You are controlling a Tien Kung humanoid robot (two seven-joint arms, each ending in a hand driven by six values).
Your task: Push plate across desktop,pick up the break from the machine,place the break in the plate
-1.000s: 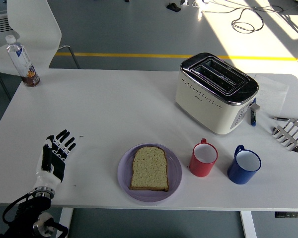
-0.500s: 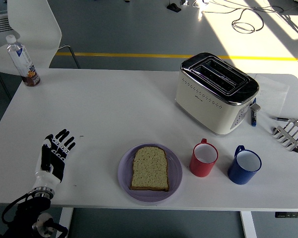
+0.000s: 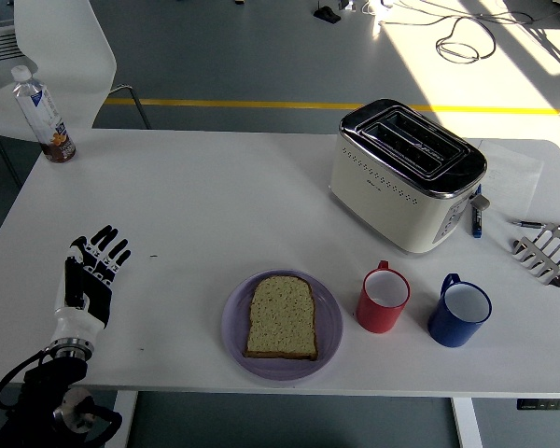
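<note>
At lower left: left hand, fingers spread, holding nothing.
Lower centre: plate carrying bread, well right of the hand.
Bread's long axis: runs up-frame toward the toaster.

You have the bread slice on the plate, two mugs to its right, and the toaster behind them.

Bread slice flat on lilac plate, toaster behind

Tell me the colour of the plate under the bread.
Pale purple plate, clearest in the head view.
</note>
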